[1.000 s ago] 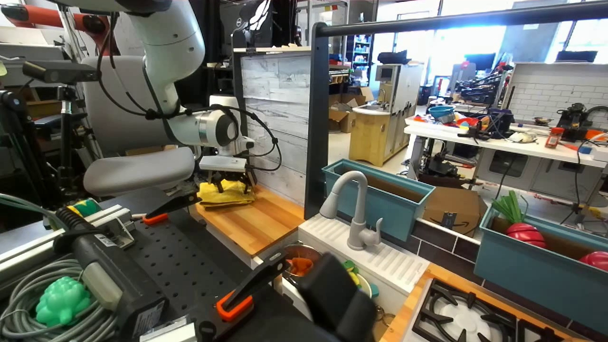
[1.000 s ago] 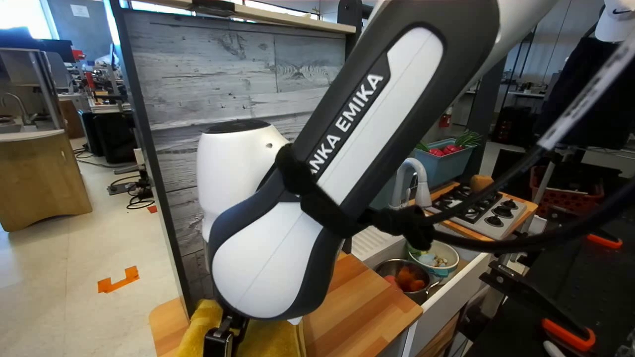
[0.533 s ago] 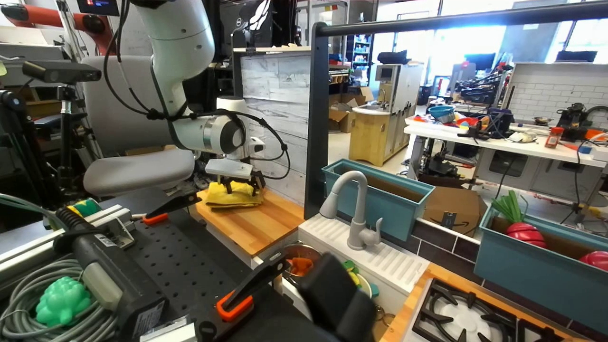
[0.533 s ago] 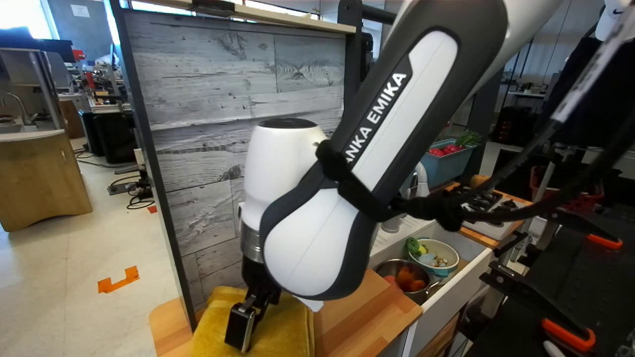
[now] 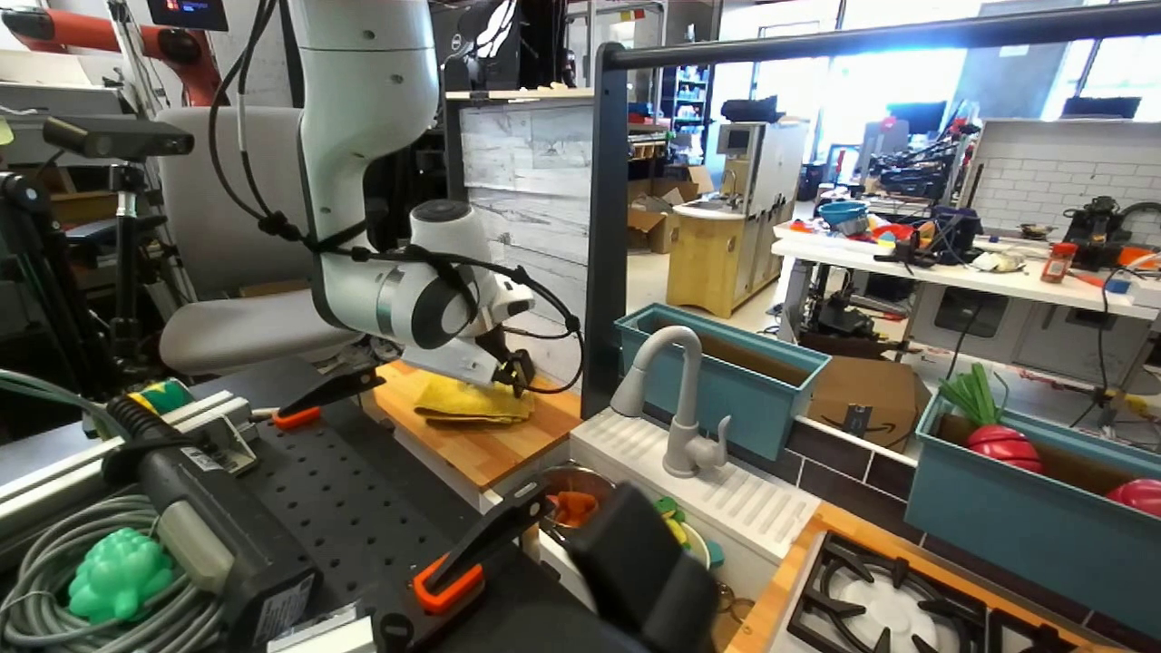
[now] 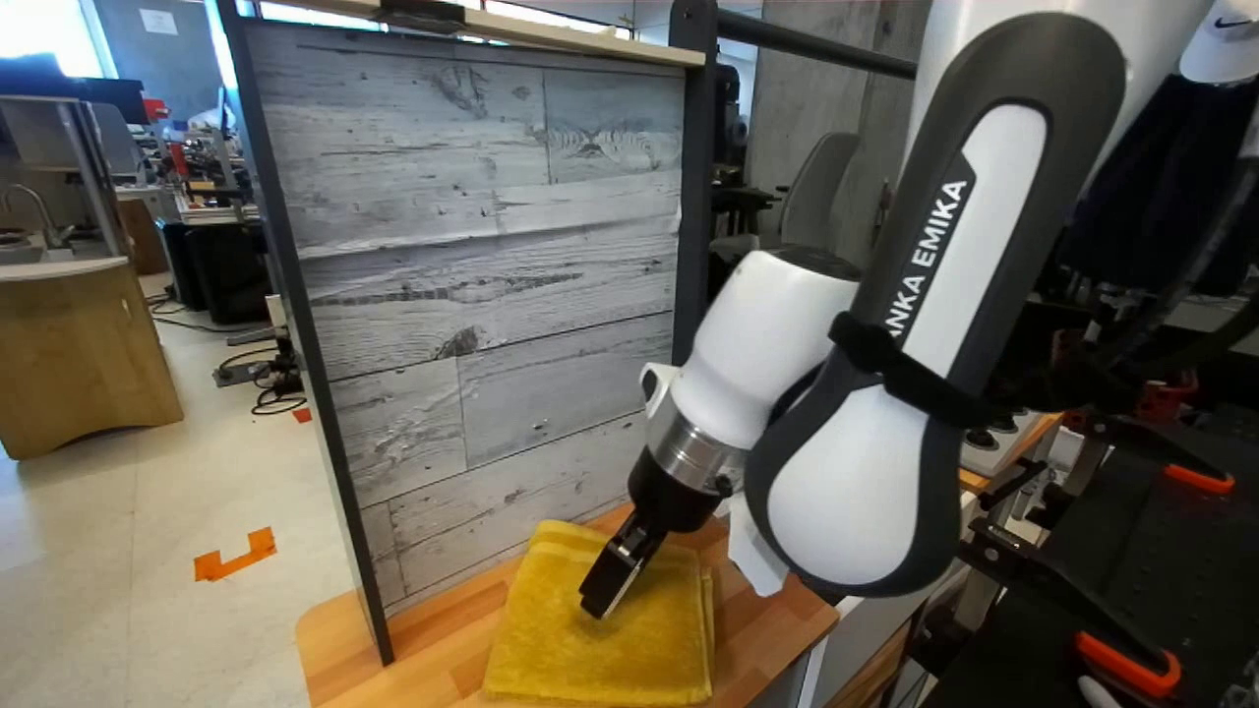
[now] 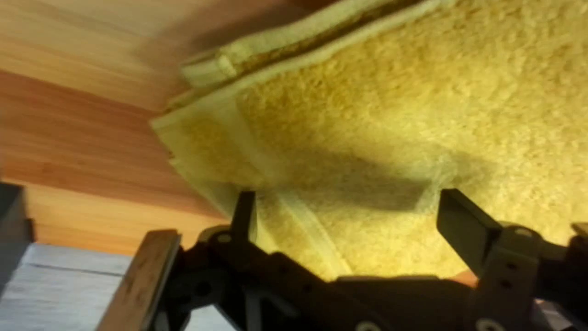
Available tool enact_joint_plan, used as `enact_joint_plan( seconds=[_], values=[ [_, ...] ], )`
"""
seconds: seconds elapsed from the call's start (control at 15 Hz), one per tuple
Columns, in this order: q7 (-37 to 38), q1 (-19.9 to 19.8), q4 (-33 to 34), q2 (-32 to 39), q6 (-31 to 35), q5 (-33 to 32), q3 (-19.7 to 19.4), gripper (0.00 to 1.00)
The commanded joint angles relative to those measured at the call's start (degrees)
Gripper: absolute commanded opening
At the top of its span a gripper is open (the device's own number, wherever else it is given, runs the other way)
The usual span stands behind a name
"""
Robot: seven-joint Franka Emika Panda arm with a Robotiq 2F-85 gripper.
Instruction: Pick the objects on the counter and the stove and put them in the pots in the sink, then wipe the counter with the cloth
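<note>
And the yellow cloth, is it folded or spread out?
Folded: in the wrist view, the yellow cloth shows stacked layers along one edge.

Light-brown wooden counter (image 5: 494,449), folded yellow cloth (image 6: 615,654) lying on it

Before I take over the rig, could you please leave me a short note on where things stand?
Gripper: the black two-fingered gripper is open over the folded yellow cloth, not gripping it; whether it touches the cloth is unclear.
Things: the cloth lies on the light-brown wooden counter; a round metal pot and a round cream-coloured pot sit in the white sink.
Done: orange items are in the metal pot, green and yellow items in the cream one.
Left: probably grip the cloth and wipe; also check the grey, black-grated stove, only partly in view.
</note>
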Motion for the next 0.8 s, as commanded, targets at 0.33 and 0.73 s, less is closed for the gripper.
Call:
enact_joint_plan(
  seconds=[0.33,0.73],
  values=[
    [-0.5,-8.4,-9.1,-5.2,4.1,-3.7,8.3,1.0],
    [-0.4,-8.5,-7.8,-4.9,2.7,-5.6,14.8,1.0]
  ],
)
